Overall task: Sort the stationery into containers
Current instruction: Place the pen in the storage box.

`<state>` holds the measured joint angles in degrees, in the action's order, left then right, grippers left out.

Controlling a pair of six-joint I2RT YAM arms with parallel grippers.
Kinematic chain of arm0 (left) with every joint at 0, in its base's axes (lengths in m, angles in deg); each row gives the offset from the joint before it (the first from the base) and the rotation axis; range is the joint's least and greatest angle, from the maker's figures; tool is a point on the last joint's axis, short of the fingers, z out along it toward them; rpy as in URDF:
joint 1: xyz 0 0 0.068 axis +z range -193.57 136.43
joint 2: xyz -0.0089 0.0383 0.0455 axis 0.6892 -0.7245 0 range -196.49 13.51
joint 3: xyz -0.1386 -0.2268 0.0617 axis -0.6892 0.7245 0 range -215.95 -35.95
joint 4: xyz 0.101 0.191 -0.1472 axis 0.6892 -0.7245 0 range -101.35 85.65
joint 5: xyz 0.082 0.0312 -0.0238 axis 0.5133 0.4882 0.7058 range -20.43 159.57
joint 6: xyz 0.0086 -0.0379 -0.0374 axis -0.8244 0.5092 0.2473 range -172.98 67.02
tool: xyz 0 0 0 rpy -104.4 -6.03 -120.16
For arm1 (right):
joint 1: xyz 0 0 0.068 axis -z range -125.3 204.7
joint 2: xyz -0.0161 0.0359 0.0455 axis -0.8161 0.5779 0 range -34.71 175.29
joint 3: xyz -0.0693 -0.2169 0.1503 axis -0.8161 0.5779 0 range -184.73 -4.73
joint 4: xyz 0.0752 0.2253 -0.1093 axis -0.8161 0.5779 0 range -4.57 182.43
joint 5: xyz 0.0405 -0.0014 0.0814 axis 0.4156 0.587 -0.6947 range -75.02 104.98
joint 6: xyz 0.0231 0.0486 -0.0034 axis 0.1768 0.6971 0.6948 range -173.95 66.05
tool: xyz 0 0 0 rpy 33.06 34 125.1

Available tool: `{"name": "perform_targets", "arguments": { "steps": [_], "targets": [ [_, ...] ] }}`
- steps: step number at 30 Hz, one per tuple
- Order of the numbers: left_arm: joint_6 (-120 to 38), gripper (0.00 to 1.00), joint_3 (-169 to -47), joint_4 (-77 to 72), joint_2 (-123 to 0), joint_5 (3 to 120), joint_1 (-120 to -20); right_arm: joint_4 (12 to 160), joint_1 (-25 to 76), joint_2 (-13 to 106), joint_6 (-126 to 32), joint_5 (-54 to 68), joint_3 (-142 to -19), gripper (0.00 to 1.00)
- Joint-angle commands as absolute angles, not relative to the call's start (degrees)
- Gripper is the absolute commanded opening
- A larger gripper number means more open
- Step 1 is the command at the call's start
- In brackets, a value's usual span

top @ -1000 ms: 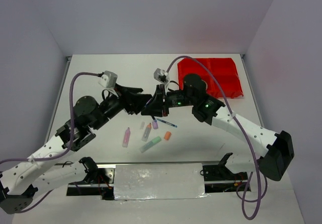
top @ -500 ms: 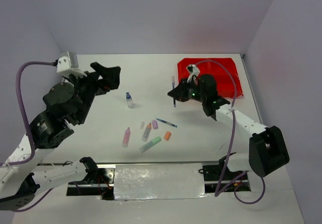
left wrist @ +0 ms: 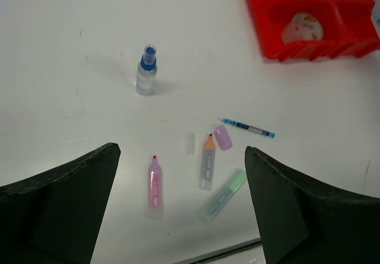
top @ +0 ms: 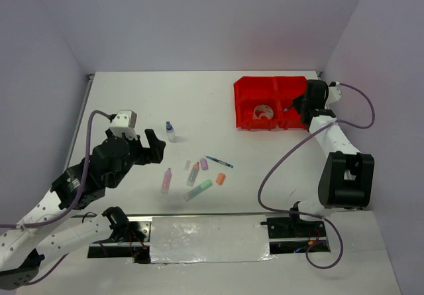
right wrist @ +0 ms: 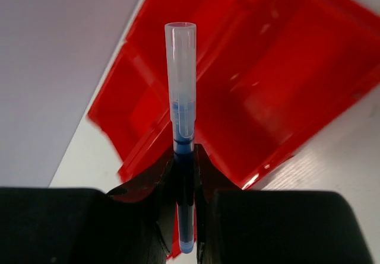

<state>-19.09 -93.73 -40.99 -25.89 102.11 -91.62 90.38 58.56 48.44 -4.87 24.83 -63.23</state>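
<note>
At red bins (right wrist: 279,74), right jaws pinching pen (right wrist: 181,80)

Three highlighters (left wrist: 154,184), two pens (left wrist: 246,127) (one held), one bottle (left wrist: 146,71).

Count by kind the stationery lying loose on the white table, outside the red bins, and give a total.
Highlighters: 3 (pink highlighter, orange-tipped highlighter, green highlighter)
Pens: 1 (blue pen)
Bottles: 1 (blue-capped bottle)
Small pieces: 3 (purple piece, orange piece, clear piece)
Total: 8
Left out: tape roll in a bin, held pen in the right gripper.
</note>
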Motion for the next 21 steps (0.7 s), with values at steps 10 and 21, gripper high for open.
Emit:
{"name": "perform_targets", "arguments": {
  "steps": [10, 21],
  "targets": [
    [-19.58, 1.00, -89.91, -42.58, -20.95, 96.90, -91.82, 99.05, 62.26, 60.20, 5.37, 37.49, -74.43, 0.03],
    [-19.94, 0.99, -89.91, -42.76, -20.68, 96.91, -91.82, 99.32, 62.61, 65.05, 7.83, 35.03, -76.45, 0.11]
  ]
}}
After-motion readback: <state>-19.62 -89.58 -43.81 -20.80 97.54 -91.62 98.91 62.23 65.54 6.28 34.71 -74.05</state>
